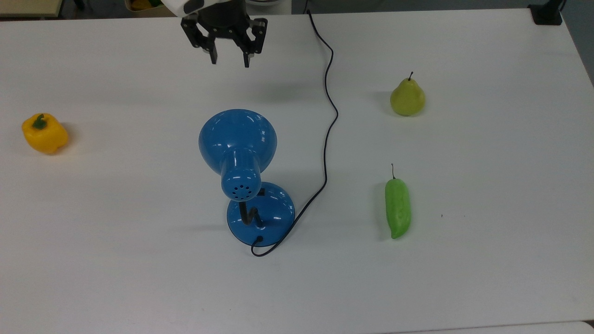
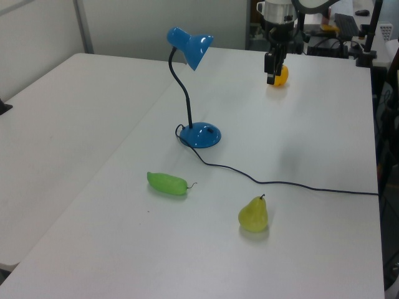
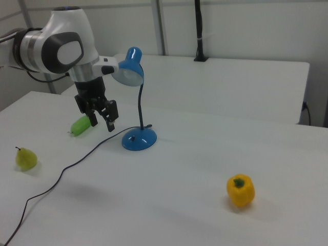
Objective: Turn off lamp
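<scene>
Lamp [image 1: 246, 176] upright near the middle of the white table [image 1: 487, 278], shade tipped toward the top view's upper edge, round base below it in the top view, cord [image 1: 327, 139] trailing from the base toward the top view's top. Gripper [image 1: 229, 61] raised above the table, well apart from the lamp, beyond the shade at the top view's upper edge, fingers spread and holding nothing. Yellow pepper [image 1: 44, 133], pear [image 1: 407, 97] and green pepper [image 1: 397, 208] scattered around.
</scene>
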`<action>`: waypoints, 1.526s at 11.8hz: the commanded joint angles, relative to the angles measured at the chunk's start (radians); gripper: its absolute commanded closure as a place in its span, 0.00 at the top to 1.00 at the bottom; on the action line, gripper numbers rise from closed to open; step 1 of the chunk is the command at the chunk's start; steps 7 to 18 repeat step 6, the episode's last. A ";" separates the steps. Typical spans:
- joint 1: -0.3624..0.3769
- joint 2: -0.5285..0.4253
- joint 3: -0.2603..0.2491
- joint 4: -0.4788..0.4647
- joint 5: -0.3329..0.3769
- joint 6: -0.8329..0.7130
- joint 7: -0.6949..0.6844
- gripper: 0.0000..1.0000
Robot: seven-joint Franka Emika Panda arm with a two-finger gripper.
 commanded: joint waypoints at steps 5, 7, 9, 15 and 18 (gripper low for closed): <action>-0.041 -0.089 -0.003 -0.032 -0.017 -0.085 0.024 1.00; -0.042 -0.090 -0.003 -0.031 -0.017 -0.091 0.026 1.00; -0.042 -0.090 -0.003 -0.031 -0.017 -0.091 0.026 1.00; -0.042 -0.090 -0.003 -0.031 -0.017 -0.091 0.026 1.00; -0.042 -0.090 -0.003 -0.031 -0.017 -0.091 0.026 1.00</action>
